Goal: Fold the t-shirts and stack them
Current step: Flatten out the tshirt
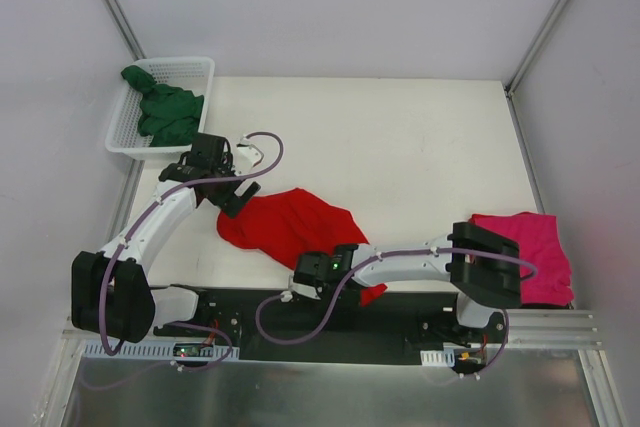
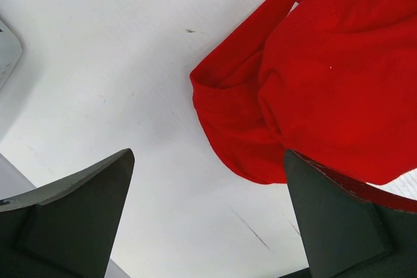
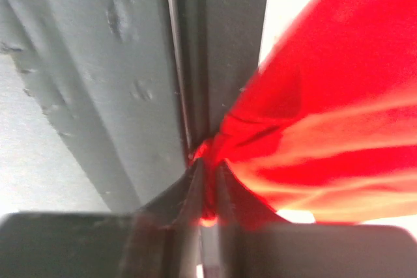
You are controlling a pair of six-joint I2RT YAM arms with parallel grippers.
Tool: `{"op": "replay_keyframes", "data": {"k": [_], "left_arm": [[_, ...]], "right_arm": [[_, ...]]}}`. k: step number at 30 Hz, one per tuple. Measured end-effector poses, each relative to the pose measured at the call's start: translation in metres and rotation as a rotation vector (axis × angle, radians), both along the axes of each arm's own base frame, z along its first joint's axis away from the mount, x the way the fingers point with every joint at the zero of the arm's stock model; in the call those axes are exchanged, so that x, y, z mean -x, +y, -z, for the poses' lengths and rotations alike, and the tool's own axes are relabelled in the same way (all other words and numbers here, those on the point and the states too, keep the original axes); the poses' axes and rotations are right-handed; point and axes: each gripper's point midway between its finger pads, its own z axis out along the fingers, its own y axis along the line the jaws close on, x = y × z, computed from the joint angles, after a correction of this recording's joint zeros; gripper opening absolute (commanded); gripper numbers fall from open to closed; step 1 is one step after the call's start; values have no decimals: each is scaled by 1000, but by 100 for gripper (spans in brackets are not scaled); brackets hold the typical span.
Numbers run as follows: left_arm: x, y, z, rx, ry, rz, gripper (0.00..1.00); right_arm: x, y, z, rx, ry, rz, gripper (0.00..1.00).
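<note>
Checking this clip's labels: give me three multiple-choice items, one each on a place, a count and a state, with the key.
1. Where is the dark green cloth t-shirt? A. at the near right edge; B. in the white plastic mesh basket; C. midway between the arms.
2. How many t-shirts show in the top view? A. one; B. two; C. three.
3. What is the right gripper doing? A. shut on the bright red cloth t-shirt; B. open, holding nothing; C. shut on the basket.

1 B: it lies bunched inside the basket.
2 C: green, red, and the magenta-pink cloth t-shirt at the near right.
3 A: the right wrist view shows red cloth pinched in it.
</note>
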Motion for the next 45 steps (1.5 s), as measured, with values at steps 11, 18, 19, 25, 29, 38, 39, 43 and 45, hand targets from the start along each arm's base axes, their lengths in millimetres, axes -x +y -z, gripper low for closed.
{"op": "replay_keyframes", "data": {"k": [11, 18, 19, 25, 29, 38, 39, 43, 45], "left_arm": [[23, 5, 27, -17, 74, 2, 99], [50, 11, 45, -34, 141, 6, 99], [51, 11, 45, -35, 143, 7, 99], [53, 12, 42, -33, 132, 7, 99], [56, 14, 36, -38, 120, 2, 99], [31, 6, -47, -6, -119, 25, 99], [32, 4, -51, -1, -133, 34, 99], [41, -4, -54, 34, -132, 71, 99], [43, -6, -54, 45, -127, 79, 99]], "right_arm": [[-28, -4, -22, 3, -124, -25, 1], [-72, 12, -79, -118, -302, -81, 1], [-77, 15, -86, -133, -318, -91, 1], [-101, 20, -140, -216, -445, -179, 1], [-125, 15, -191, -236, -587, -212, 1], [-174, -53, -251, -84, -762, -81, 1], [-174, -58, -254, -67, -774, -84, 1], [-177, -71, -268, -27, -828, -98, 1], [-179, -75, -274, -11, -852, -97, 1]]}}
